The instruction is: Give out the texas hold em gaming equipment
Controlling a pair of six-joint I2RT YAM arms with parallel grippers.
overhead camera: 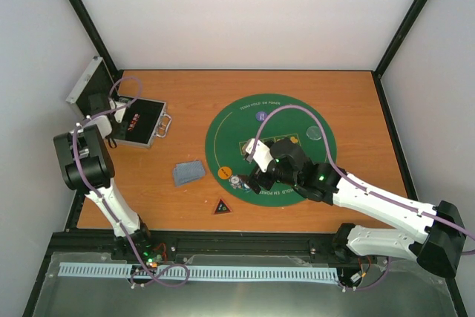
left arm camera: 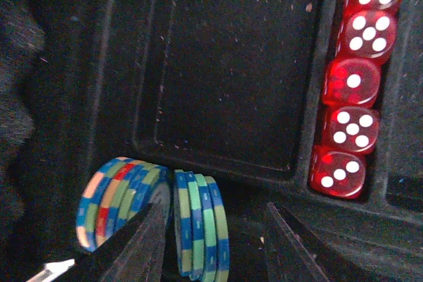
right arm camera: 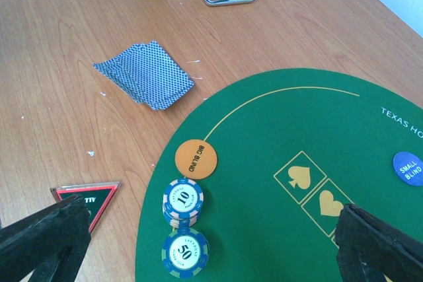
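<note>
My left gripper [left arm camera: 215, 229] is open inside the case, its jaws on either side of a few green-and-blue chips [left arm camera: 198, 226] that stand on edge. A leaning row of mixed chips [left arm camera: 115, 199] lies just left of the left finger [left arm camera: 135, 246]. My right gripper [right arm camera: 208, 236] is open and empty above the green mat's [right arm camera: 277, 130] left edge. Below it lie an orange BIG BLIND chip [right arm camera: 195, 158], a stack of 10 chips [right arm camera: 183, 200] and a stack of 50 chips [right arm camera: 185, 253]. A blue SMALL BLIND chip [right arm camera: 407, 168], fanned grey-blue cards [right arm camera: 145, 74] and the red-edged triangle [right arm camera: 86, 197] also show.
Red dice [left arm camera: 353, 84] fill a slot at the right of the case tray. The silver case [overhead camera: 141, 122] stands open at the table's left. A clear disc [overhead camera: 315, 133] lies on the mat's [overhead camera: 223, 135] right part. The cards [overhead camera: 188, 172] and triangle [overhead camera: 222, 206] lie on the wooden table left of the mat.
</note>
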